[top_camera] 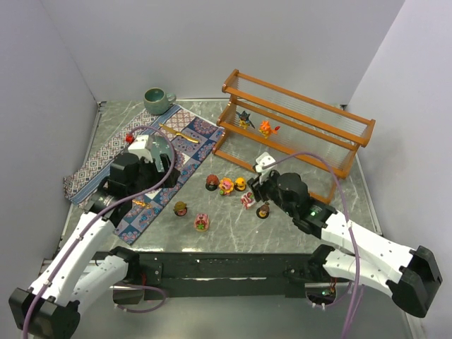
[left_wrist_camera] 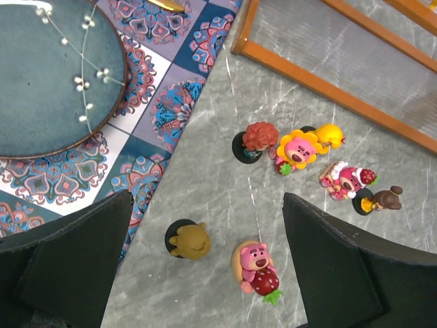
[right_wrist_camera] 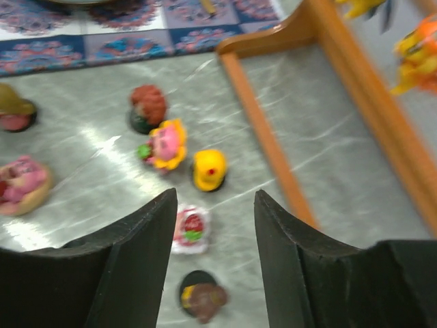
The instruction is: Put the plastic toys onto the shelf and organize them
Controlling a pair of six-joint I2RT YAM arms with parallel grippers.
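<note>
The shelf [top_camera: 296, 123] stands at the back right with a dark spiky toy [top_camera: 244, 119] and an orange toy [top_camera: 266, 128] on it. Seven toys stand on the table: red-haired [top_camera: 212, 182], pink flower [top_camera: 226, 186], yellow [top_camera: 241, 184], pink-and-white [top_camera: 248, 200], brown [top_camera: 263, 210], olive bear [top_camera: 181, 208] and pink strawberry bear [top_camera: 202, 222]. My left gripper [left_wrist_camera: 205, 266] is open and empty, high above the olive bear [left_wrist_camera: 190, 240] and the strawberry bear [left_wrist_camera: 258, 265]. My right gripper [right_wrist_camera: 215, 225] is open and empty, above the pink-and-white toy [right_wrist_camera: 190, 229] and the brown toy [right_wrist_camera: 205, 297].
A patterned cloth mat [top_camera: 106, 159] lies at the left with a blue plate [left_wrist_camera: 54, 75] and a gold utensil [top_camera: 176, 133] on it. A green mug [top_camera: 157, 100] stands at the back. The shelf's bottom rail [right_wrist_camera: 273, 143] runs close to the right of the yellow toy [right_wrist_camera: 208, 169].
</note>
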